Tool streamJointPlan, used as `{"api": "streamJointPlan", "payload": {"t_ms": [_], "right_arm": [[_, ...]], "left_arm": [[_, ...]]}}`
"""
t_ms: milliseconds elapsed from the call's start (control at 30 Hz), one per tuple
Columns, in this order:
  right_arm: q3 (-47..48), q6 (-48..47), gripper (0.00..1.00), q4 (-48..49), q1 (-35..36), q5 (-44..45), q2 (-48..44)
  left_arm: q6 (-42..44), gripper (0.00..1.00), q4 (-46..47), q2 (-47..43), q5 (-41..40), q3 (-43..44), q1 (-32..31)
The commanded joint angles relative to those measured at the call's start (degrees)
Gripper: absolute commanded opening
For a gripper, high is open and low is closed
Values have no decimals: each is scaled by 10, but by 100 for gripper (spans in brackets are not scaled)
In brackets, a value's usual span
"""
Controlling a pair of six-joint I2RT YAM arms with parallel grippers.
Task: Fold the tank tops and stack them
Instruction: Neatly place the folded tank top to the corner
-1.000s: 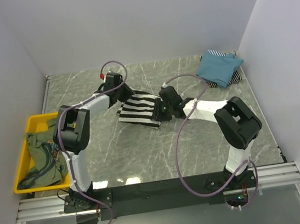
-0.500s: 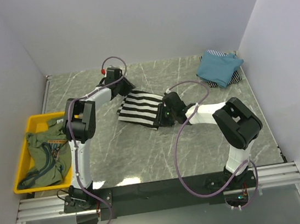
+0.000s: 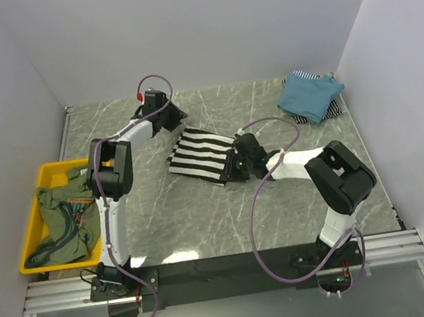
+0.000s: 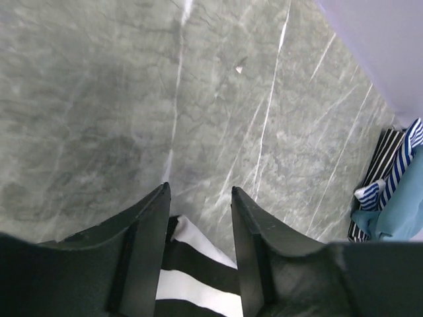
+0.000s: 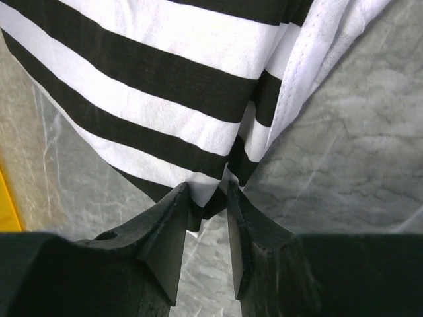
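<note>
Black-and-white striped cloth tank top (image 3: 200, 156) lies flat mid-way across the grey marble desk (image 3: 205, 222). Right jaws sit part open at its near hem, left jaws hang spread over the far corner, gripping nothing. Soft, light, floppy, so likely best taken at the corners and hems

Striped top (image 4: 198, 282) cut off at btm edge, left wrist view. Pinstriped top (image 3: 301, 77) mostly hidden under teal top (image 3: 310, 99).

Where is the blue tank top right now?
In the top view, the blue tank top lies at the far right corner of the table, resting on a folded striped top.
</note>
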Motion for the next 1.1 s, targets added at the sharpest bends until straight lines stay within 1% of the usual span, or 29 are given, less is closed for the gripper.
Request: {"api": "streamJointPlan", "payload": {"t_ms": [0, 167, 267, 300, 333, 367, 400, 467, 500, 567, 633, 733, 767, 800, 867, 900, 967, 1000, 1067], "right_arm": [[-20, -16, 39, -51, -6, 18, -12], [-15, -21, 43, -57, -20, 13, -22], [-5, -25, 47, -62, -33, 13, -25], [0, -26, 48, -62, -36, 11, -23], [3, -26, 49, -61, -40, 7, -20], [7, -26, 49, -61, -45, 4, -18], [14, -25, 50, -61, -54, 1, -11], [25, -23, 50, -63, -63, -6, -3], [35, -24, 50, -64, -70, -7, -1], [43, -23, 50, -67, -75, -2, 0], [51, -21, 53, -66, -81, 3, 1], [81, -25, 55, -71, -90, 3, 26], [94, -26, 55, -82, -93, 4, 46], [115, -29, 55, -86, -97, 2, 55], [141, -34, 55, -97, -111, -4, 76], [170, -39, 55, -102, -116, -8, 99], [207, -47, 55, -128, -127, -10, 124], [244, -54, 55, -137, -130, -10, 149], [282, -62, 55, -156, -136, -18, 171]], "left_arm": [[14, 48, 3, 0, 10, 22, 12], [31, 52, 12, -58, -5, -24, 29], [34, 52, -46, -84, -50, -38, 34], [27, 50, -68, -93, -62, -64, 34], [21, 49, -58, -105, -62, -94, 34], [-3, 48, -45, -141, -62, -129, 32], [-18, 47, -10, -159, -62, -205, 28], [-46, 43, 7, -198, -89, -264, 23], [-49, 40, 8, -207, -96, -303, 21], [-46, 38, 13, -226, -113, -334, 15], [-41, 32, 16, -234, -114, -364, 12], [-34, 25, 19, -243, -112, -381, -9], [-31, 24, 16, -247, -118, -383, -30], [-32, 20, 10, -247, -125, -389, -43], [-47, 16, 7, -256, -135, -403, -70], [-55, 12, 13, -261, -138, -427, -95], [-86, 8, 26, -285, -136, -456, -125], [-97, 6, 30, -295, -138, -482, -136], [-121, 4, 32, -326, -141, -504, -174]]}}
